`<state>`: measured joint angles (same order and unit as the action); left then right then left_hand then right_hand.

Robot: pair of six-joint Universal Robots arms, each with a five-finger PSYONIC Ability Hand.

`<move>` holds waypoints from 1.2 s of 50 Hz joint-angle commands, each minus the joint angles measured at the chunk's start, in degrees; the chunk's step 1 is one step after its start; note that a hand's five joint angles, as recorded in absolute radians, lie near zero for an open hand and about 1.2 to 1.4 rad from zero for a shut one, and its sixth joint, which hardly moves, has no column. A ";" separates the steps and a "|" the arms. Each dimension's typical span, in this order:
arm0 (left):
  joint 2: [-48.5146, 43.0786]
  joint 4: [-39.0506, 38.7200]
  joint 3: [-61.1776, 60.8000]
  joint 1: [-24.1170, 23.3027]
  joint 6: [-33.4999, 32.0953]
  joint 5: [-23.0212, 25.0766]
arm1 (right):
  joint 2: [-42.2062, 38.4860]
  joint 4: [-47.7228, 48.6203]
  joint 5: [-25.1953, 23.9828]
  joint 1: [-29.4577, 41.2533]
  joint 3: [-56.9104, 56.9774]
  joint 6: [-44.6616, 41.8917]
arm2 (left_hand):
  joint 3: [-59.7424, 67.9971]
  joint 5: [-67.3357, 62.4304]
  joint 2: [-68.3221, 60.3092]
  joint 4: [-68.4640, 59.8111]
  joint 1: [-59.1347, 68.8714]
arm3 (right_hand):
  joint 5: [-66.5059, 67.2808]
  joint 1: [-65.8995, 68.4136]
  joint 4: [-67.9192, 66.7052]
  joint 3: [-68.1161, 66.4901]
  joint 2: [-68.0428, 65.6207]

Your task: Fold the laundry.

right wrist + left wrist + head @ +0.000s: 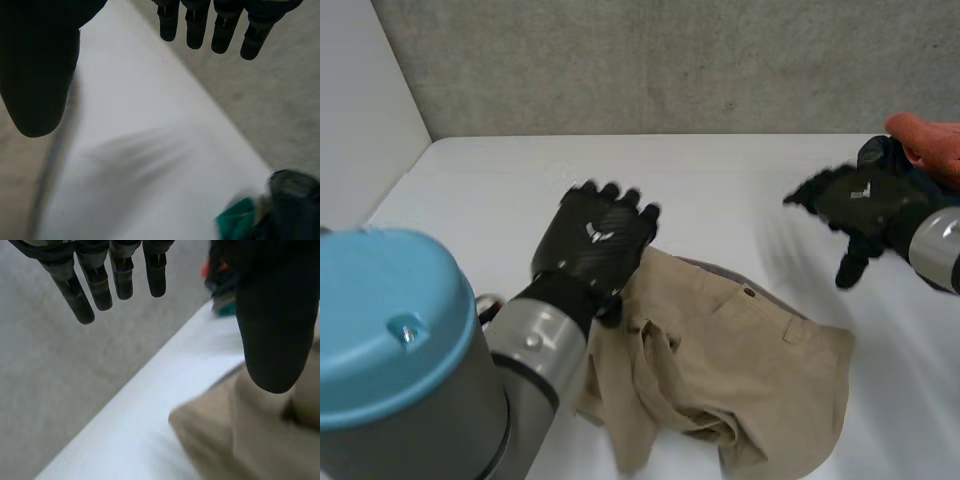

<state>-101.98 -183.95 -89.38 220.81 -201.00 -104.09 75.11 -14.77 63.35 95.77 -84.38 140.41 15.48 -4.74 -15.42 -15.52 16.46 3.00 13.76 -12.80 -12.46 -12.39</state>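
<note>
The tan garment (740, 370), shorts or trousers judging by its button and pocket, lay crumpled on the white desk (520, 180) in the lower centre of the head view, its left part bunched into folds. The left hand (595, 240) hovered over the garment's upper left corner with fingers (115, 275) straight and spread, holding nothing. The right hand (855, 205), at the right of the frame, was likewise spread and empty above bare desk, apart from the cloth. The main risk looked to be a grab at the bunched part: closing there would likely catch several layers and drag the wad rather than flatten it. With nothing pinning the right side, the whole piece could slide. A heap of other laundry (925, 150), orange, dark and teal, sat at the right edge just beside the right hand, where a careless sweep could snag it or push it off the desk.
</note>
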 commanded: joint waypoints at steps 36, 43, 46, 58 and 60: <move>-8.06 -4.92 -1.07 -6.98 1.75 -3.58 | -7.96 10.89 -6.49 -7.71 -15.82 -18.78 | 64.52 -65.26 -64.58 -64.48 63.54 | 67.00 66.24 -67.20 -67.54 -67.61; -6.91 -5.80 8.95 4.35 1.58 -1.74 | -2.69 15.11 -6.49 -2.26 -9.93 0.38 | 64.52 -65.26 -64.58 -64.48 63.54 | 67.00 66.24 -67.20 -67.54 -67.61; -7.70 -6.06 13.08 7.35 1.22 1.77 | 0.21 15.82 -6.31 -1.46 -8.79 5.74 | 64.52 -65.26 -64.58 -64.48 63.54 | 67.00 66.24 -67.20 -67.54 -67.61; -15.79 -18.37 22.41 17.37 -7.12 11.97 | -1.88 21.35 7.82 9.78 -3.25 21.57 | 64.52 -65.26 -64.58 -64.48 63.54 | 67.00 66.24 -67.20 -67.54 -67.61; -17.19 -18.90 21.45 17.81 -7.57 12.94 | -3.12 21.88 9.15 10.40 -3.07 21.58 | 64.52 -65.26 -64.58 -64.48 63.54 | 67.00 66.24 -67.20 -67.54 -67.61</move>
<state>-116.00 -199.05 -67.24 235.60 -205.89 -93.07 75.12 4.55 66.73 102.52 -88.50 159.54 68.38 -55.84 -68.64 -68.79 64.24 57.25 64.12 -68.82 -68.41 -67.20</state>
